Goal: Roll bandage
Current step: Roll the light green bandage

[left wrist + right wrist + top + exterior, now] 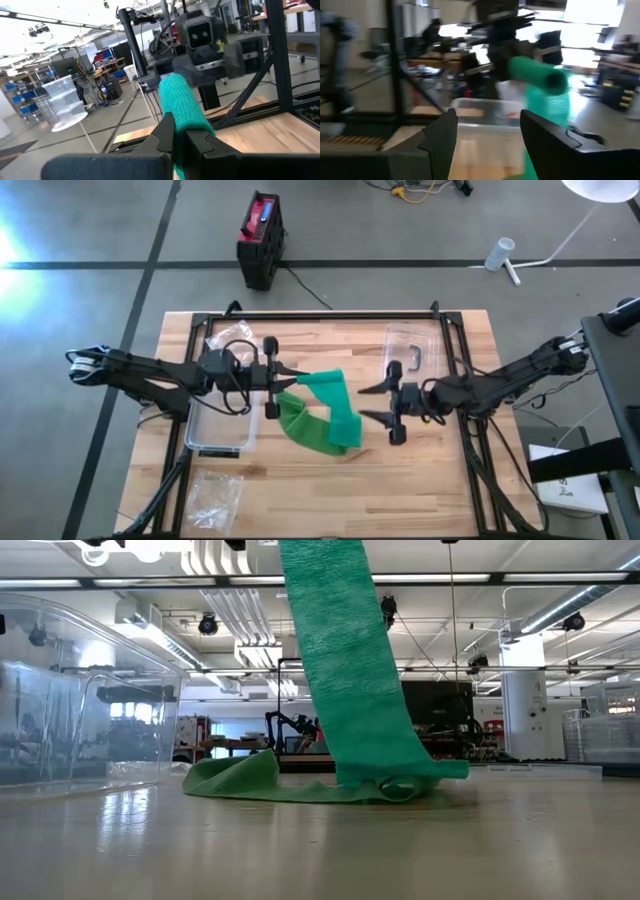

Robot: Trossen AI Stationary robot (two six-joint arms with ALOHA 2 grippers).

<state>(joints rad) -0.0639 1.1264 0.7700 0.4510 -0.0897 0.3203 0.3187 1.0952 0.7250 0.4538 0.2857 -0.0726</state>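
bandage: green crepe bandage [328, 418], soft and finely ribbed; one end wound into a short tube held up off the bench, the rest trailing down as a flat strip and lying in loose folds on the wood, mid-bench between the two arms.
bandage axis: in the high view the wound end's long axis runs across the bench, from the left arm toward the right arm; the free strip slants away from it toward the front edge.
left end effector: [290, 379] fingers pressed together on the wound end of the bandage, at mid-bench just right of the clear tub.
right end effector: [372, 404] fingers spread wide with nothing between them, just right of the bandage and facing it.
bench: pale wood butcher-block planks [430, 470], smooth with a slight sheen, inside a black metal frame.
clear tub: rigid transparent plastic box [222, 420], rectangular, under the left arm.
low view only: the strip hangs as a broad ribbon from above and ends in a small curl on the wood.
right wrist view only: the tube's end, dark and round.
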